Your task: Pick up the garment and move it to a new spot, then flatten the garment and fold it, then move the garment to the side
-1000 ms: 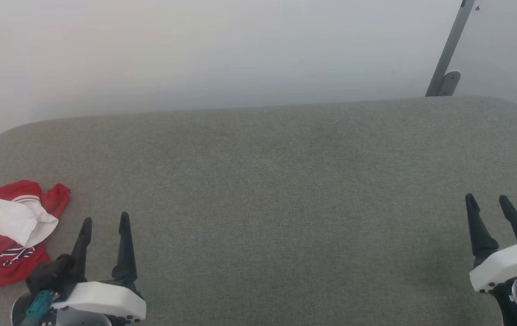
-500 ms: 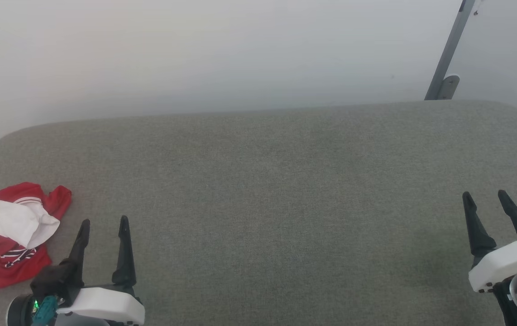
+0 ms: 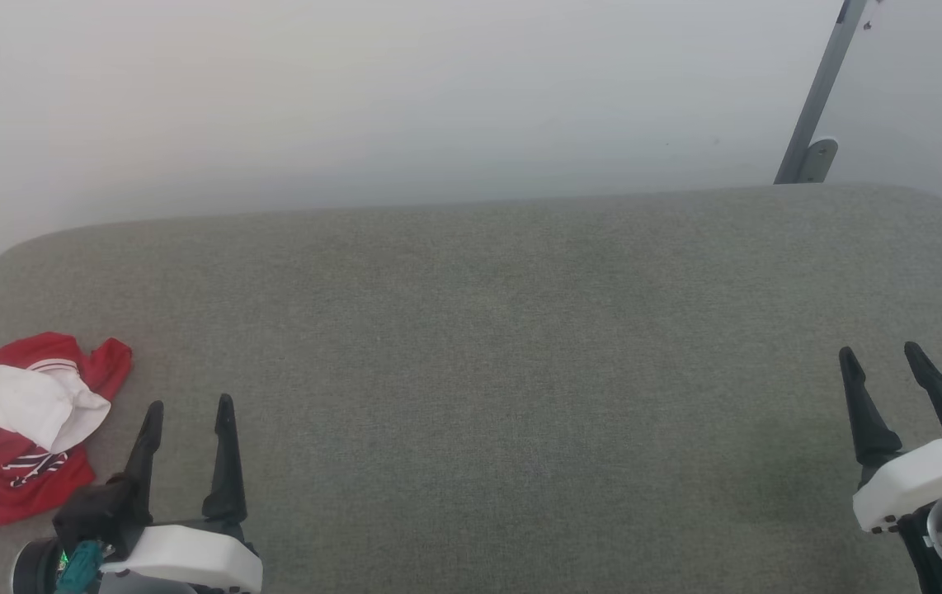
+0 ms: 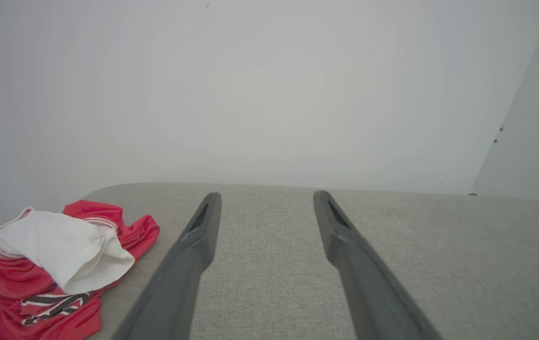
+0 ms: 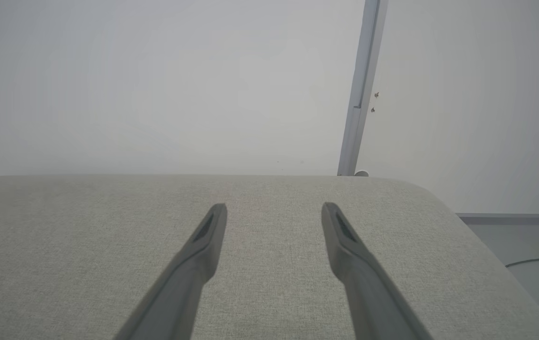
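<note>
The garment lies crumpled at the far left of the grey cushioned surface, red with a white panel on top, stripe trim and a dark logo; the left wrist view has the garment at its lower left. My left gripper stands open just right of it, apart from the cloth, fingers empty. In its own view the left gripper points past the garment over bare fabric. My right gripper is open and empty at the far right, and the right gripper hovers over bare cushion.
A pale wall runs behind the surface's rounded back edge. A grey metal post with a bracket rises at the back right. Floor and a dark cable show beyond the right edge. The wide middle of the surface is bare fabric.
The head camera tilted slightly, shifting the whole picture down a little. Both grippers stay open in about the same places; the garment has not moved.
</note>
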Controlling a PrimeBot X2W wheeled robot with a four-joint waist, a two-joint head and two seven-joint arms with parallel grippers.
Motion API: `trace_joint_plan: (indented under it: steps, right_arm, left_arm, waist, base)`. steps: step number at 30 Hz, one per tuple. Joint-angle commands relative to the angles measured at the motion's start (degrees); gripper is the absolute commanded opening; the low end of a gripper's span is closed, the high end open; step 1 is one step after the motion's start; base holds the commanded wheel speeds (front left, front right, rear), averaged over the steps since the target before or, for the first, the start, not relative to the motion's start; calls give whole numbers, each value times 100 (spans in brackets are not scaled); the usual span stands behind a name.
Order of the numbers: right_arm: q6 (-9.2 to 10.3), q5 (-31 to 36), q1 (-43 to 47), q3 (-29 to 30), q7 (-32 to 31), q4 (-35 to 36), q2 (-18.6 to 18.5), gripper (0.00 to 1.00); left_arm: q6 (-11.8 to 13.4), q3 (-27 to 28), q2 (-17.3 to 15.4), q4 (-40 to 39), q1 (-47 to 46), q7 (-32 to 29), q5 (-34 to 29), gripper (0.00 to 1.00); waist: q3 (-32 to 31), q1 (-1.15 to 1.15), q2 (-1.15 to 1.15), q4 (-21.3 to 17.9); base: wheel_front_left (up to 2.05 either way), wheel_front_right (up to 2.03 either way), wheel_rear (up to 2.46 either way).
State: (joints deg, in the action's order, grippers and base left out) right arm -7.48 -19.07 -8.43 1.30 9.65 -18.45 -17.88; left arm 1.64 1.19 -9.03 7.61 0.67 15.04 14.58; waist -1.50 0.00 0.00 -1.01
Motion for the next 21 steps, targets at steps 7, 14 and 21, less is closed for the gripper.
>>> trace_joint_plan:
  steps: [7,14,21]
  right_arm:
    - [-2,-43,-11,-177,47,77,-27,100]
    - [-2,-46,-104,-504,-2,106,0,100]
    - [-1,-51,-255,-923,1,65,66,100]
  left_arm:
    - [26,142,24,52,-40,22,182,100]
    - [79,297,-51,98,-72,-1,325,100]
    - [122,388,-133,28,61,-115,419,100]
  waist:
    - [-5,0,0,127]
    - [-96,0,0,578]
    - [-226,0,0,1177]
  base:
    - [0,0,0]
    - [0,0,0]
    - [0,0,0]
